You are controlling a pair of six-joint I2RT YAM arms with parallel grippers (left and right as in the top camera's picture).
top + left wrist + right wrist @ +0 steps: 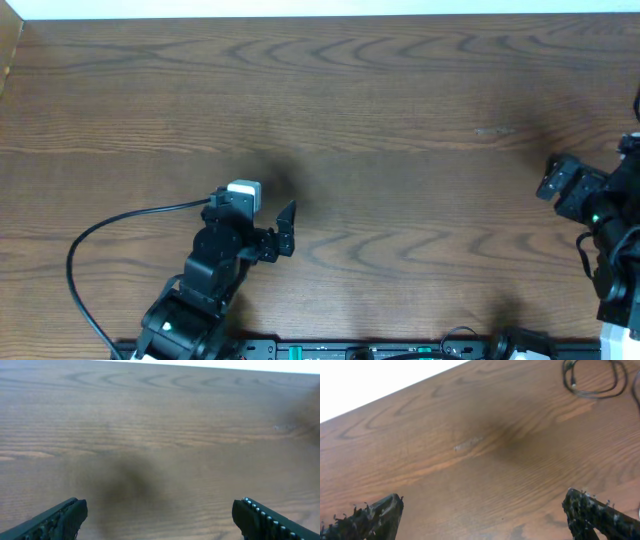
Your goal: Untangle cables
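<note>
A thin black cable [592, 380] lies in loops on the wooden table [470, 460] at the top right of the right wrist view, with a small plug end showing. It is far ahead of my right gripper [484, 502], which is open over bare wood. No cables appear in the left wrist view. My left gripper [160, 510] is open too, with only table between its fingers. From overhead, the left gripper [258, 210] sits low and left of centre, and the right gripper [548, 178] is at the right edge.
A thick black arm wire [90, 240] curves out to the left of the left arm. The table's far edge [320, 18] meets a white strip. Arm bases and wiring [400, 350] line the near edge.
</note>
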